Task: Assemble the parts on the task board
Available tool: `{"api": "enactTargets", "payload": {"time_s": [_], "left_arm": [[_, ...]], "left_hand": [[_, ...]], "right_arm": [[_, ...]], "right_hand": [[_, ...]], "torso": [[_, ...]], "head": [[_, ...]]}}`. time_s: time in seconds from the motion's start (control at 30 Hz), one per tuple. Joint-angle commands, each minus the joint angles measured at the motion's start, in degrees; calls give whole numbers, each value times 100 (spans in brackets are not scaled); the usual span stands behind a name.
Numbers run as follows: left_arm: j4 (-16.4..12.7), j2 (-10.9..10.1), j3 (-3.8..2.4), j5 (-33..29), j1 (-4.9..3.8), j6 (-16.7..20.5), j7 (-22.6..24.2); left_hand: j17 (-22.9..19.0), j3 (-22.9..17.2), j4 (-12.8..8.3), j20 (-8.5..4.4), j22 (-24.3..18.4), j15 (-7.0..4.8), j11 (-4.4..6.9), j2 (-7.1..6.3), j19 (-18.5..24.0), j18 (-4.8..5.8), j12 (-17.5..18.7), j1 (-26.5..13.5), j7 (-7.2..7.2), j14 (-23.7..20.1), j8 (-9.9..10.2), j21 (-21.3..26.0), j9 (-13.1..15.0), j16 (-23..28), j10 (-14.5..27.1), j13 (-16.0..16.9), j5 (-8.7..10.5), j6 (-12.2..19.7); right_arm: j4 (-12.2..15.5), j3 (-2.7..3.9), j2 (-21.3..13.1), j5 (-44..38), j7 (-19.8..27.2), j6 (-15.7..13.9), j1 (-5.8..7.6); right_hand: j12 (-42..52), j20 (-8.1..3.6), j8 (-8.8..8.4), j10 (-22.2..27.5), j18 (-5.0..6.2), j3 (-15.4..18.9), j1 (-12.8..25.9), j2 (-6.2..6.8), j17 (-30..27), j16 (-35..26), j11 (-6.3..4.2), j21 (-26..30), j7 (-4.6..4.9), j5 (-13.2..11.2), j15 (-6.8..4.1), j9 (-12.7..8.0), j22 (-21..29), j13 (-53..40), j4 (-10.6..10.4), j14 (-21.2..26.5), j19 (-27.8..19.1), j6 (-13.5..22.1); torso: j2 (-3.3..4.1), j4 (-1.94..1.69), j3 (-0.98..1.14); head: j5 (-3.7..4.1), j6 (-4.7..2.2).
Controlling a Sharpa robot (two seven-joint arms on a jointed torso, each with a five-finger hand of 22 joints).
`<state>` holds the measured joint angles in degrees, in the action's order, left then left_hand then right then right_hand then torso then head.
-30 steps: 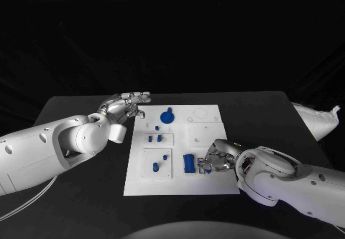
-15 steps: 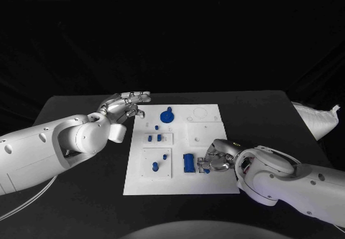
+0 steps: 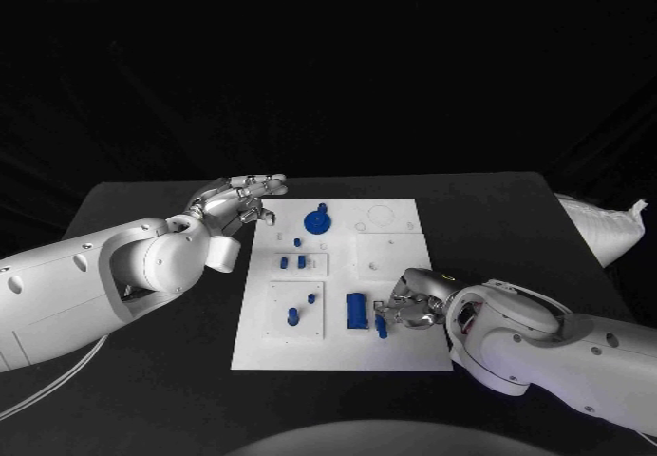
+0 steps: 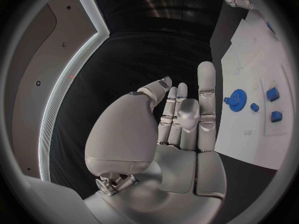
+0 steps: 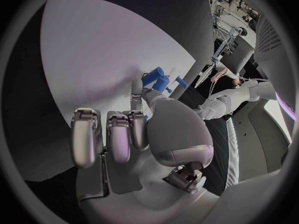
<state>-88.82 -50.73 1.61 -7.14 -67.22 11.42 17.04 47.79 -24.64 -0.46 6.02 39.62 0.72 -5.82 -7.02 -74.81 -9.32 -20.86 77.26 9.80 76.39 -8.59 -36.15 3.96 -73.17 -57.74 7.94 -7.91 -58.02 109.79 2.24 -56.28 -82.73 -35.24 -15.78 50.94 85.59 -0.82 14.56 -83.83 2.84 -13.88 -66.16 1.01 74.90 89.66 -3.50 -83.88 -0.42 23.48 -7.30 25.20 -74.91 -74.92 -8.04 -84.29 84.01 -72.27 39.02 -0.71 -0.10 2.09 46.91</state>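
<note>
Black cloth backs the black table (image 3: 151, 380), on which the white task board (image 3: 335, 285) lies. At the board's near right edge, the right hand (image 3: 411, 306) pinches a small blue part (image 3: 381, 326), just beside an upright blue block (image 3: 357, 310). Two small blue pieces (image 3: 293, 316) sit in the board's near left panel. Farther along the board lies a blue gear (image 3: 318, 223). Beyond the board's far left corner, the left hand (image 3: 235, 202) hovers with fingers apart, holding nothing.
</note>
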Motion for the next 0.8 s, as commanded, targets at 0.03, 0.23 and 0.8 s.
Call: {"api": "enactTargets", "payload": {"time_s": [0.03, 0.23, 0.8], "left_arm": [[-20, 2, -3, 37, -3, -102, 22], [-23, -1, -3, 38, -3, -95, 20], [-17, 2, -3, 41, -3, -94, 1]], "left_hand": [[-5, 29, -11, 16, -9, 0, 10, 40, 40, -107, -27, -27, -12, -42, -38, 34, -2, 21, 32, -2, -12, 27], [-5, 29, -11, 16, -9, 0, 10, 40, 40, -107, -27, -27, -12, -42, -38, 34, -2, 21, 32, -2, -12, 27], [-16, 29, -12, 16, -10, 1, 10, 40, 42, -107, -31, -27, -11, -48, -40, 35, -2, 25, 37, -2, -12, 29]], "right_arm": [[21, -3, 11, -52, 17, 133, -9], [11, -2, 11, -89, 14, 125, -8], [7, -1, 27, -123, 76, -384, -7]], "right_hand": [[16, -21, 6, -533, -74, 28, 115, 60, 1510, 34, -69, -32, 15, -53, -10, 35, -571, -1289, -34, -571, 293, 17], [-2, -22, 27, -531, -74, 59, 194, 84, 1510, 34, -70, -33, 13, -166, -10, 87, -573, -1282, -70, -571, 293, 39], [-15, -23, 49, -529, -72, 97, 265, 114, 1509, 33, -67, -30, 18, -291, -10, 144, -570, -1279, -104, -570, 290, 69]], "torso": [[-1, -3, -2], [-1, -2, 0], [-2, -1, -1]], "head": [[2, 0], [4, 0], [17, -13]]}}
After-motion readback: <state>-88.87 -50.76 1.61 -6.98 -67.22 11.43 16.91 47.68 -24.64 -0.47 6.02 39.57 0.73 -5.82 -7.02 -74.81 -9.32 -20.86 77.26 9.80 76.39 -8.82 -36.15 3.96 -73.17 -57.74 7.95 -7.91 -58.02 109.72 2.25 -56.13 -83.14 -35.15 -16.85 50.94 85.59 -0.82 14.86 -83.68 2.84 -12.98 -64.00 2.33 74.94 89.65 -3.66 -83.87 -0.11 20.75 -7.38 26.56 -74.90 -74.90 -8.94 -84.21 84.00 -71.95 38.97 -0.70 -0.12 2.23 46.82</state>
